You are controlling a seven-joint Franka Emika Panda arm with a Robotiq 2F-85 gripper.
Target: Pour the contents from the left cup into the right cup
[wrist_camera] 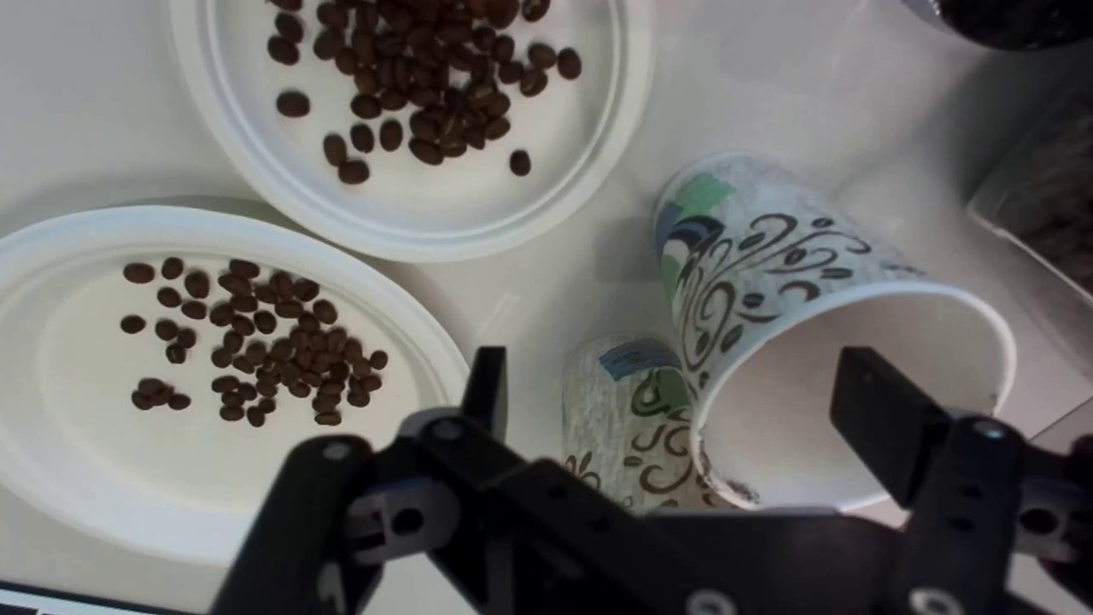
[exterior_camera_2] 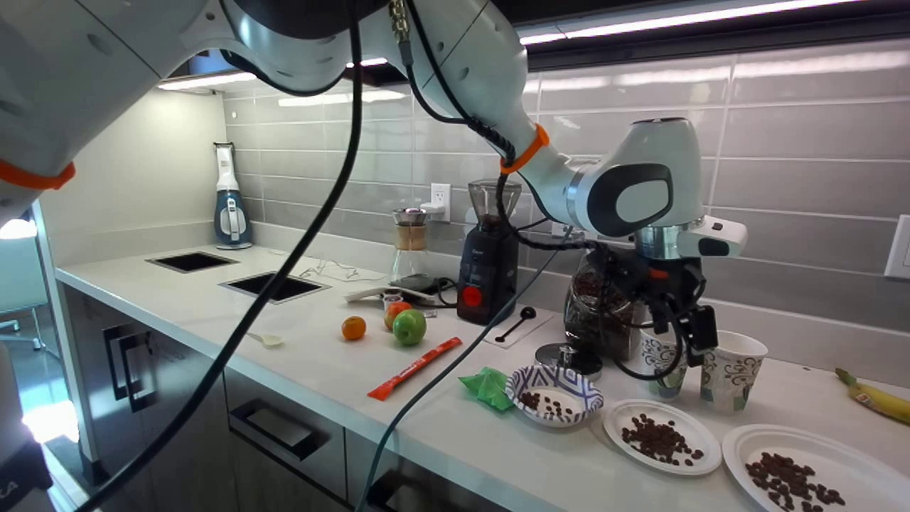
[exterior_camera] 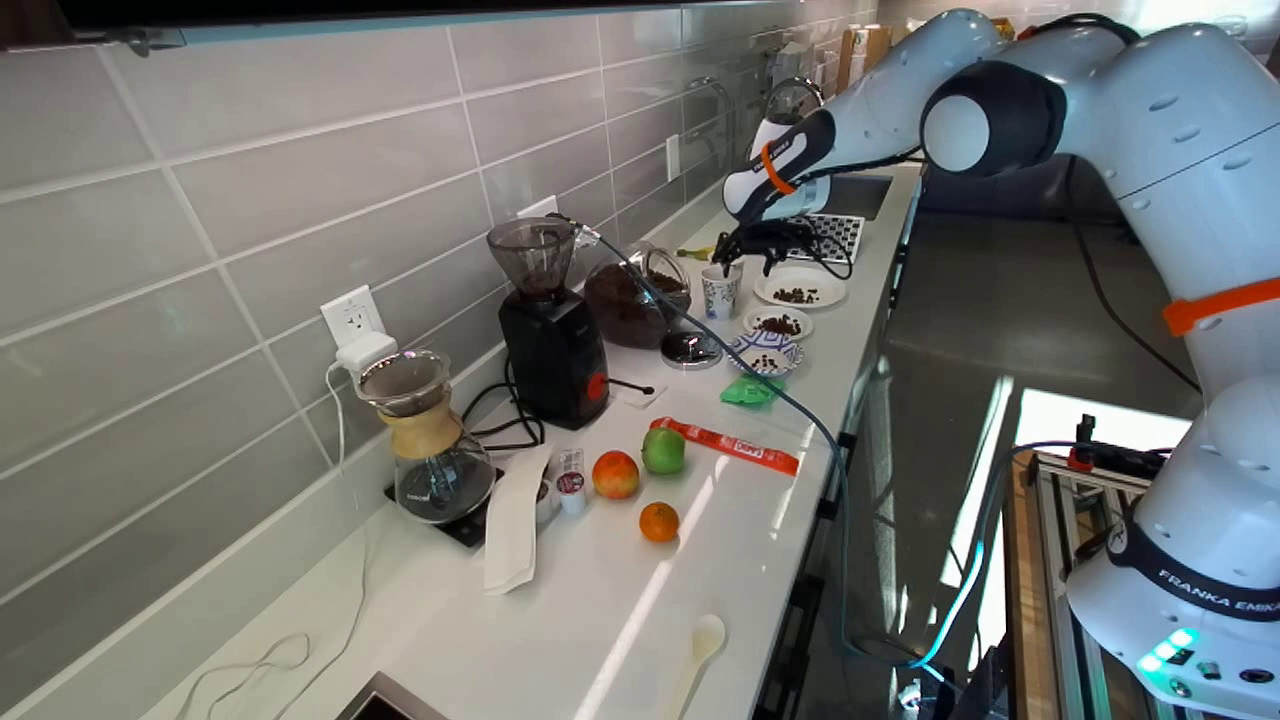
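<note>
In an exterior view: grey tiled wall (exterior_camera_2: 803,128) at the back, white counter (exterior_camera_2: 462,427) along its foot, front edge slanting from 10 to 4 o'clock. Arm (exterior_camera_2: 455,57) reaches in from 10. Gripper (wrist_camera: 673,367) hangs by two patterned cups (wrist_camera: 756,265), fingers (wrist_camera: 884,418) spread well apart. In the wrist view the finger on the 3 o'clock side covers part of a cup mouth; can't tell if it's inside or above.

Moving room around the cups, in an exterior view: glass jar (exterior_camera_2: 583,313) stands at 10, large plate (exterior_camera_2: 871,469) at 4, small plate (exterior_camera_2: 700,427) at 7. Bare counter at 3, as far as the banana (exterior_camera_2: 878,398).

Both cups stand upright on the counter, mouths up, long axis 12 to 6. Jar-side cup (exterior_camera_2: 657,355) is partly behind the gripper; banana-side cup (exterior_camera_2: 732,384) is at its 3 o'clock, just beside. In the wrist view the jar-side cup's axis reads 11 to 5, mouth toward 5, dark specks (wrist_camera: 727,489) on its rim at 8. The banana-side mouth is hidden there. Brown beans (wrist_camera: 418,68) lie on both plates, loosely heaped, some strays.
</note>
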